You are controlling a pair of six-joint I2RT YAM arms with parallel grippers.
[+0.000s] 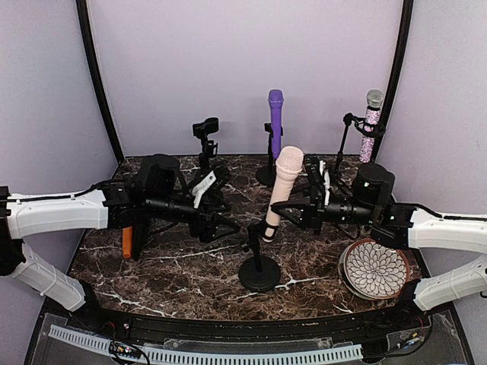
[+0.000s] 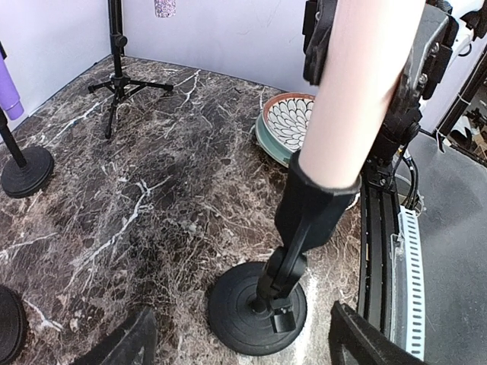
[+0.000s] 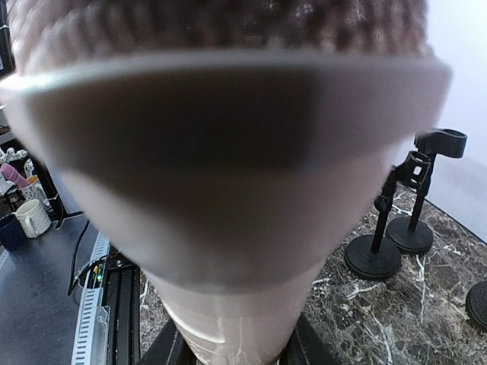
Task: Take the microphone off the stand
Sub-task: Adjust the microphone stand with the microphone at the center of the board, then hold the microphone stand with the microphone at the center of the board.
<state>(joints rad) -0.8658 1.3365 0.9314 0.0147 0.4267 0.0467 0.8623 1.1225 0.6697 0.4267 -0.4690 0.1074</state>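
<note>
A pale pink microphone (image 1: pixel 288 173) leans in the black clip of a round-based stand (image 1: pixel 259 274) at the middle of the table. My right gripper (image 1: pixel 289 207) comes in from the right and is shut on the microphone's body just above the clip. In the right wrist view the microphone (image 3: pixel 228 190) fills the frame, with the gripper (image 3: pixel 232 353) clamped on its handle. My left gripper (image 1: pixel 228 223) hangs open just left of the stand. Its view shows the stand's base (image 2: pixel 257 308) ahead of its spread fingers (image 2: pixel 125 342), and the clip (image 2: pixel 316 205) around the microphone (image 2: pixel 358 91).
At the back stand a purple microphone (image 1: pixel 275 122) on a round-based stand, a glittery one (image 1: pixel 371 125) on a tripod stand, and an empty stand (image 1: pixel 205 137). A patterned plate (image 1: pixel 374 268) lies at the right front. An orange object (image 1: pixel 127 242) lies under the left arm.
</note>
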